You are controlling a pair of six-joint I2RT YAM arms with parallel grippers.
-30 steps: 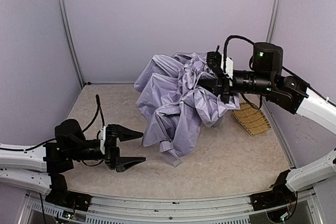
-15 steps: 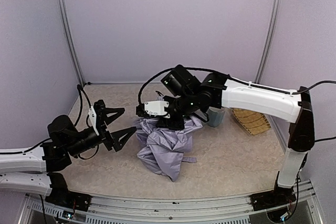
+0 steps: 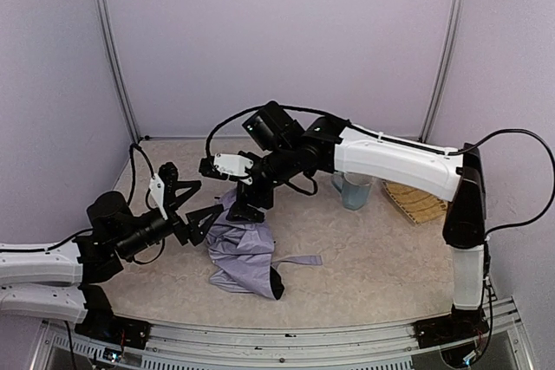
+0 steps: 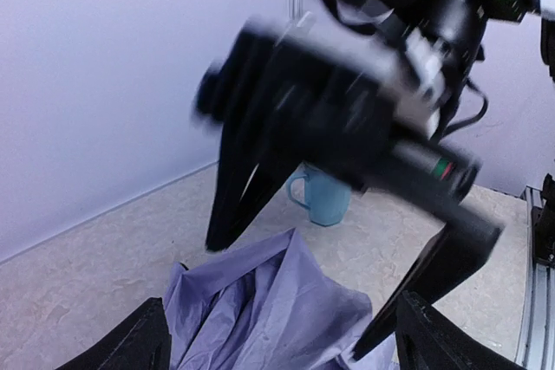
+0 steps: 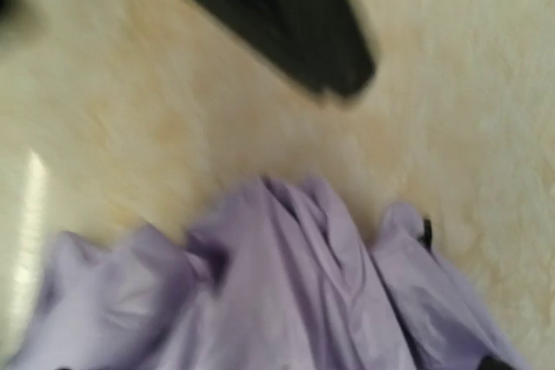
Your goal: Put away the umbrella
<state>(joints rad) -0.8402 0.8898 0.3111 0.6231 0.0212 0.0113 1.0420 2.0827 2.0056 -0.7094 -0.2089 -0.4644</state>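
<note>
Top external view: umbrella [image 3: 238, 249] lies collapsed in a crumpled lavender heap on the beige table [image 3: 373, 249], left of centre, toward the near side. Black end [image 3: 276, 284] pokes out at the heap's near-right corner. Strap tab [image 3: 302, 259] trails flat to the right.

Right gripper [image 3: 245, 207] reaches in from the right and points down at the far edge of the heap. Jaws are spread wide with nothing between them; the left wrist view shows both its fingers [image 4: 238, 188] splayed over the fabric. Cannot tell whether the tips touch the cloth.

Left gripper [image 3: 208, 199] is just left of the heap, aimed right at it. Jaws are released and wide, gripping nothing. Its own fingers [image 4: 130, 348] show far apart at the bottom corners of the left wrist view.

Right wrist view is blurred: lavender folds low, bare table above, one dark finger at top.

Light blue mug [image 3: 354, 190] stands upright right of the umbrella, well apart. Tan woven tray [image 3: 418, 202] lies further right by the wall.
</note>
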